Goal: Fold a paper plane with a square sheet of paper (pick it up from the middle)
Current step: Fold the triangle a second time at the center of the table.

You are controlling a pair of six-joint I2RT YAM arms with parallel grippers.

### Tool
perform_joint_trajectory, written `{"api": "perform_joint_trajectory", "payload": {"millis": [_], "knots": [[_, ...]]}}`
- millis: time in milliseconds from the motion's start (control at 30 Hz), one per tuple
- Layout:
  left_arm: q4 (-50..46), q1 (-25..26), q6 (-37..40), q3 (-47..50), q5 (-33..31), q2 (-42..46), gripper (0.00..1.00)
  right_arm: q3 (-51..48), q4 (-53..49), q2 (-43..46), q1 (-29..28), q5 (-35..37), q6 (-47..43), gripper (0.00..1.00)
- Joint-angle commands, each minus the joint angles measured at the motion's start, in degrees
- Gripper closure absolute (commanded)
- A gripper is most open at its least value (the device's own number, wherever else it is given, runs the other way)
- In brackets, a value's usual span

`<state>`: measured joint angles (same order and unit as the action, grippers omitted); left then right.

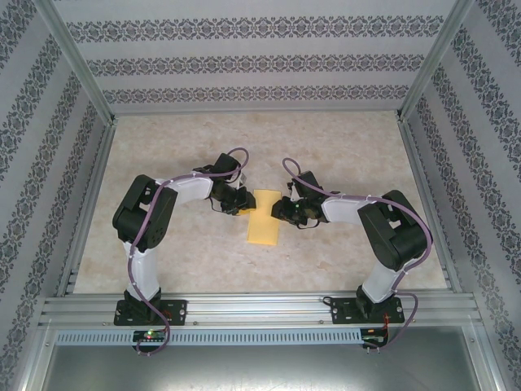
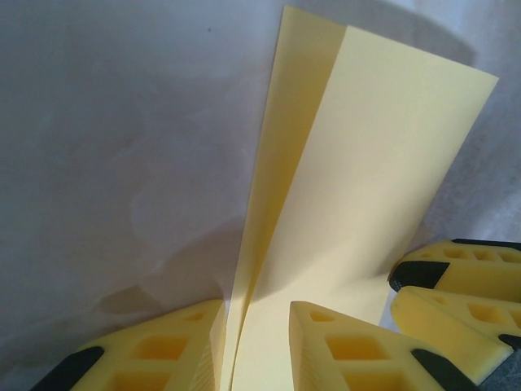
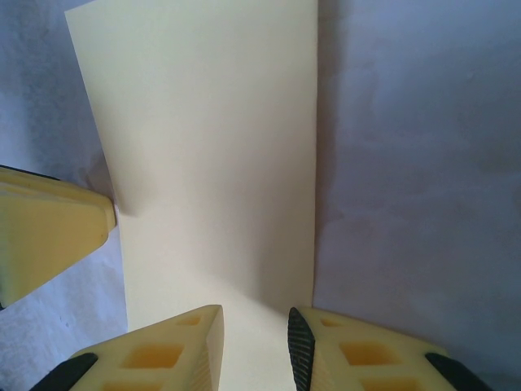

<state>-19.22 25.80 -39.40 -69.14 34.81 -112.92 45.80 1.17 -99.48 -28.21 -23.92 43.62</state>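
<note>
Rail (image 1: 260, 309) at the near edge carries 2 arm bases. 1 square sheet of paper (image 1: 263, 220) lies flat on the table (image 1: 342, 155) beyond the rail, about midway between the bases. It is a narrow rectangle now: the long axis runs away from the rail, the far end leans a touch right, and both ends are blunt with no point. In the left wrist view 2 layers show, with a darker strip beside the top flap.

2 grippers sit at the sheet's half farther from the rail, one per long edge. The left gripper (image 1: 242, 204) has its jaws a little apart, with the sheet's edge in the gap. Can't tell if it is pinched. The right gripper (image 1: 278, 209) also has its jaws a little apart, over the opposite edge, paper showing in the gap. 4 fingers total.
</note>
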Motion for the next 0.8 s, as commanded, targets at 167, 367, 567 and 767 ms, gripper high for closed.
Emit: {"api": "perform_joint_trajectory", "payload": {"millis": [167,367,567,767], "knots": [[1.30,0.65,-1.12,-0.55,0.75,-0.18,0.74,-2.28,-0.73,-4.64,-0.18,2.15,0.40,0.69],[2.08,0.76,-1.56,-0.53,2.34,-1.07,0.75,-2.12,-0.73,-4.77,-0.18,1.96,0.33,0.69],[0.46,0.81,-1.28,-1.19,1.67,-2.33,0.71,-2.13,-0.39,-4.66,-0.18,1.62,0.42,0.69],[0.04,0.84,-0.84,-1.26,1.45,-2.24,0.72,-2.11,0.07,-4.93,-0.19,1.27,0.62,0.69]]}}
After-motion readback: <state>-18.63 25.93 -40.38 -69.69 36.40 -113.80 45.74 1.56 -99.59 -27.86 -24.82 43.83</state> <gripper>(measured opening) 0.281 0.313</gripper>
